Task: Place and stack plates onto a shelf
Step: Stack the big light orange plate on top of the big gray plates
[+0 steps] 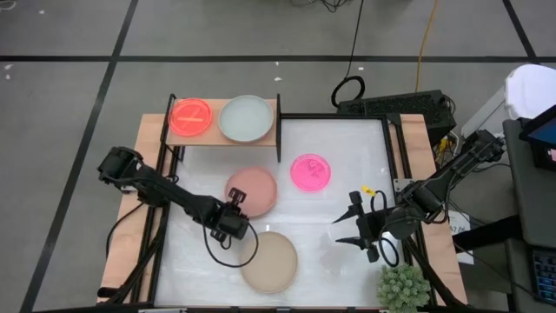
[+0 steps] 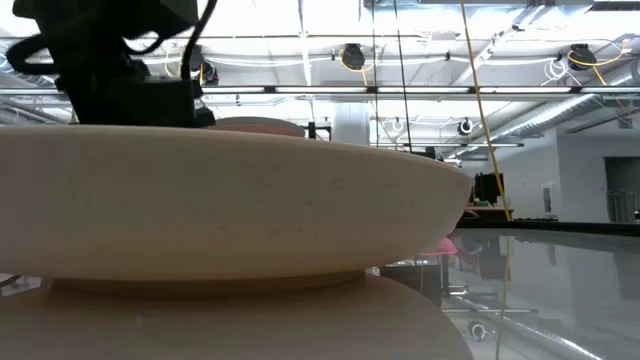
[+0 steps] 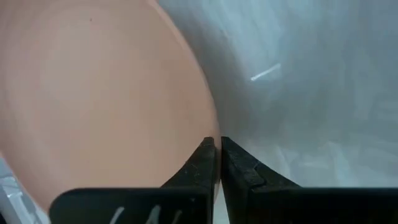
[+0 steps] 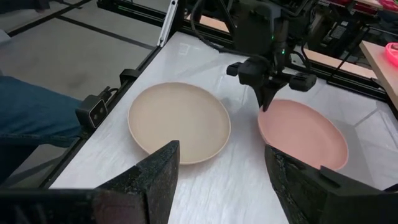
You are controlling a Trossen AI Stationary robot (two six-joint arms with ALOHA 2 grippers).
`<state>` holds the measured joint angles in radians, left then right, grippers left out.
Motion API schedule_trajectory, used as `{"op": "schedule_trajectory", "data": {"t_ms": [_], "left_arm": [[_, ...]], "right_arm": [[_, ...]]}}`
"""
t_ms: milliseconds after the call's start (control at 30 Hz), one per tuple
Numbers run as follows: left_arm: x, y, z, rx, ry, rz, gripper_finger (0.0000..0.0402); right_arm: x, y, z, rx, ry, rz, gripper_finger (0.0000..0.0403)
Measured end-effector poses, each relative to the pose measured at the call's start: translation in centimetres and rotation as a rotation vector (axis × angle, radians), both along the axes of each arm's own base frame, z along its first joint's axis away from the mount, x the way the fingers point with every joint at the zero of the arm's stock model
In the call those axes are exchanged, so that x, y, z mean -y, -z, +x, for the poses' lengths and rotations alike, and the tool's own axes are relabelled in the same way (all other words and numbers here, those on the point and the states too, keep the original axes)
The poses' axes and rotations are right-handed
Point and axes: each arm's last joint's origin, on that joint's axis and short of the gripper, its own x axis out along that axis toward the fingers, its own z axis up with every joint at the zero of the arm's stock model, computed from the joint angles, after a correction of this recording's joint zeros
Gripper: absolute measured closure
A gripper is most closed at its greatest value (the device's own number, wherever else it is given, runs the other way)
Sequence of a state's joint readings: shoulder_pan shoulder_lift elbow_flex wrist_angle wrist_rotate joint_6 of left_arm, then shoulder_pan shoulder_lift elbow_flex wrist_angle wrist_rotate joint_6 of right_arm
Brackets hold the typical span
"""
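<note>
While the left gripper (image 1: 238, 205) pinches the near-left rim of the dusty-pink plate (image 1: 253, 189) at mid-table, the right gripper (image 1: 349, 228) hovers part open to the right. A beige plate (image 1: 269, 261) lies nearer. The shelf (image 1: 222, 135), far left, holds an orange plate (image 1: 191, 116) and a grey plate (image 1: 245, 118).

Left gripper (image 1: 236, 205) low at table centre, fingers pinched together; right gripper (image 1: 354, 224) raised, fingers partly spread.

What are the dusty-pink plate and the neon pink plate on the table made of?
Dusty-pink plate: matte, opaque, no glare; probably melamine or fibre composite, possibly glazed ceramic. Neon pink plate: glowing, apparently translucent, likely acrylic or similar plastic.
</note>
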<state>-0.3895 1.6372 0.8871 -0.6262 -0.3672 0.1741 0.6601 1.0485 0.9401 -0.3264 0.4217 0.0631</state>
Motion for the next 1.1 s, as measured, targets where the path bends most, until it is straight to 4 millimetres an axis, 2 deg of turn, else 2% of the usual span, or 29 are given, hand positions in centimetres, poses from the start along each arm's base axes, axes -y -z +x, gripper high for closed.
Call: {"op": "schedule_trajectory", "data": {"t_ms": [500,767,1100], "left_arm": [[2.2,-6.0,-2.3,0.188,0.097,-0.061,0.0389],[2.6,-10.0,-1.4,0.254,0.121,-0.011,0.0389],[1.0,-14.3,-0.2,0.286,0.118,0.061,0.0389]], "right_arm": [[0.0,0.0,0.0,0.0,0.0,0.0,0.0187],[0.0,0.0,0.0,0.0,0.0,0.0,0.0187],[0.0,0.0,0.0,-0.001,0.002,0.002,0.0187]]}}
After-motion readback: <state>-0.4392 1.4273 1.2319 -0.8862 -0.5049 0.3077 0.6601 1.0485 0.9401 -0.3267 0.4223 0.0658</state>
